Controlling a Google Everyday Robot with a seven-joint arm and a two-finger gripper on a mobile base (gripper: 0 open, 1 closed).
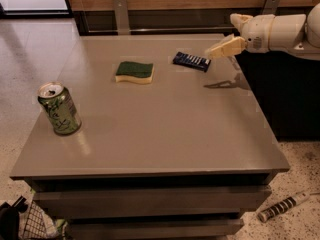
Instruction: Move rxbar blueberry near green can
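Barely under way: claw (pixel 222 48), spread open, beside bar (pixel 191 61) near table's (pixel 165 129) far edge, can (pixel 59 109) well apart by left edge.

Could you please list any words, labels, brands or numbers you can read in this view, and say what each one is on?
No text here can be read.
rxbar blueberry: white lettering on the dark blue wrapper, too blurred to read.
green can: pale leafy pattern only, no legible words.
gripper, hovering just right of the bar: no markings visible.
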